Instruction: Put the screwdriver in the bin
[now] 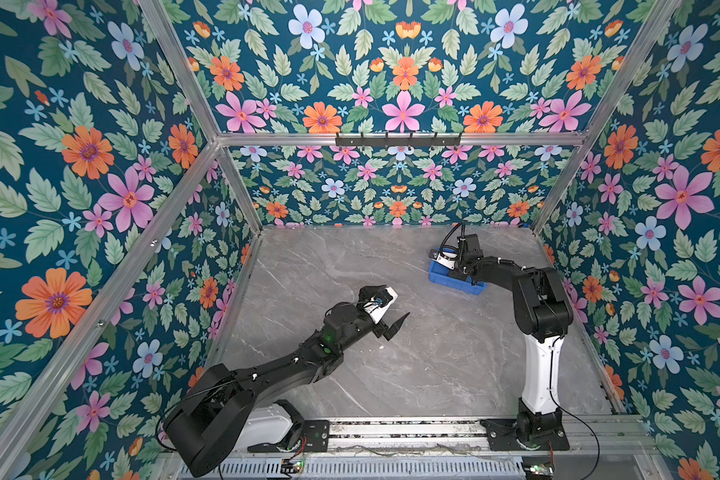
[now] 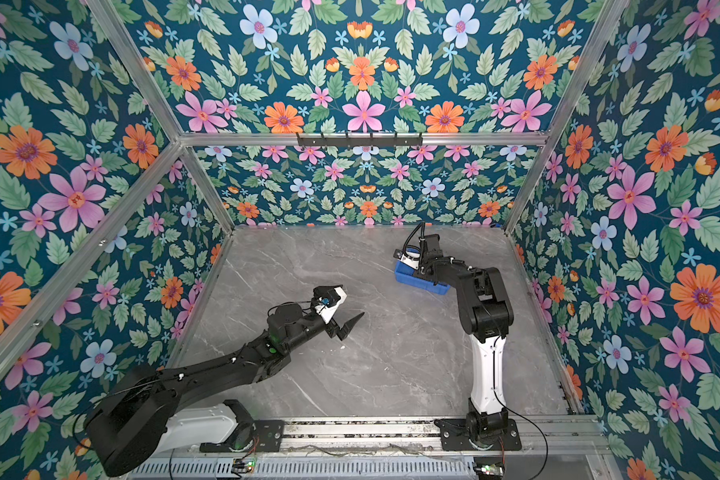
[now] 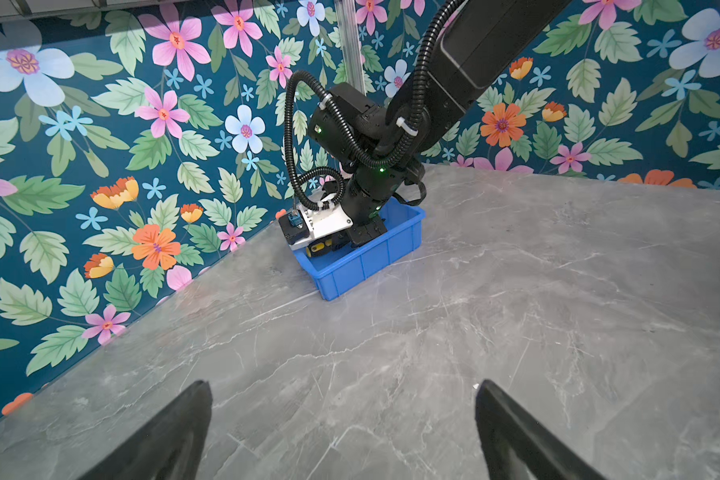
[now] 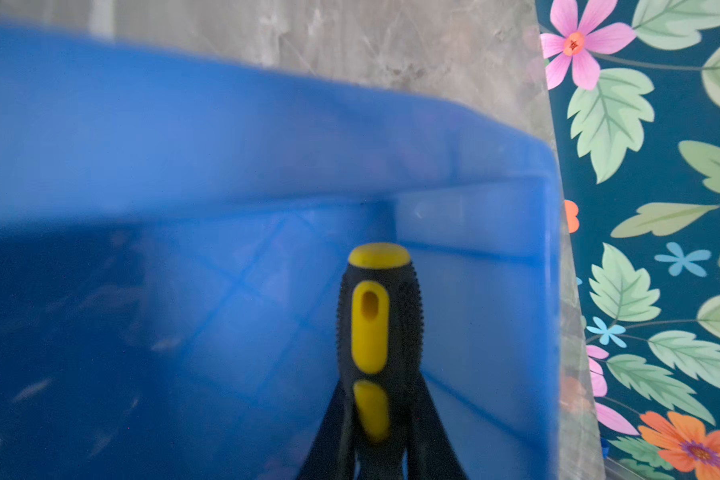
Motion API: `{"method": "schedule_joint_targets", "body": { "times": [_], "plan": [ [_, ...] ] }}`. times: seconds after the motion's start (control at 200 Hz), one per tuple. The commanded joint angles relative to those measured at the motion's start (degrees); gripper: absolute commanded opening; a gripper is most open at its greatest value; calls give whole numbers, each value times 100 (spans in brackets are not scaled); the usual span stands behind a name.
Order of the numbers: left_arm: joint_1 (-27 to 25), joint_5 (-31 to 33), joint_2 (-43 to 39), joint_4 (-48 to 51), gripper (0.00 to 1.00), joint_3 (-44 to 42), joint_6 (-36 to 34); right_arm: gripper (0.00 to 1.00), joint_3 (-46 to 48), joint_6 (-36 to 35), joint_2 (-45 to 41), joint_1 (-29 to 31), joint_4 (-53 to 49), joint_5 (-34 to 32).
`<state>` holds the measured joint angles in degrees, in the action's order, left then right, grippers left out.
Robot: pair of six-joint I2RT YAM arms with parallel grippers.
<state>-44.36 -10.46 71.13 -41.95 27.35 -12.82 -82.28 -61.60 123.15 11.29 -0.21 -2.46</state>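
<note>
The blue bin [image 1: 454, 286] [image 2: 424, 286] sits near the table's back right, close to the wall. My right gripper [image 4: 381, 384] reaches down into it and is shut on the screwdriver [image 4: 371, 324], its black fingers pressed to both sides of the yellow-and-black handle. The handle end points at the bin's inner wall [image 4: 225, 145]. In the left wrist view the handle [image 3: 319, 248] shows just above the bin's rim [image 3: 362, 266], under the right wrist. The shaft is hidden. My left gripper [image 1: 398, 301] [image 3: 341, 384] hovers open over bare table at mid-left, holding nothing.
Floral walls enclose the grey marble table [image 1: 433, 357] on three sides. The bin stands close to the back right corner. A black hook rail [image 1: 398, 140] hangs on the back wall. The arm bases sit on the front rail [image 1: 404, 430].
</note>
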Motion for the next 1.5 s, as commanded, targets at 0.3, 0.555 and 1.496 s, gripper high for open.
{"method": "schedule_joint_targets", "body": {
  "times": [0.3,0.555,1.496],
  "plan": [
    [-1,201,-45,-383,100,-39,9,60,119,82,-774,-28,198,313],
    [30,1019,-180,-612,100,-181,445,80,650,678,-1705,-22,490,363],
    [2829,1487,-1178,-531,100,-1541,344,99,5549,5488,-5199,-261,2731,114]
  ]
}}
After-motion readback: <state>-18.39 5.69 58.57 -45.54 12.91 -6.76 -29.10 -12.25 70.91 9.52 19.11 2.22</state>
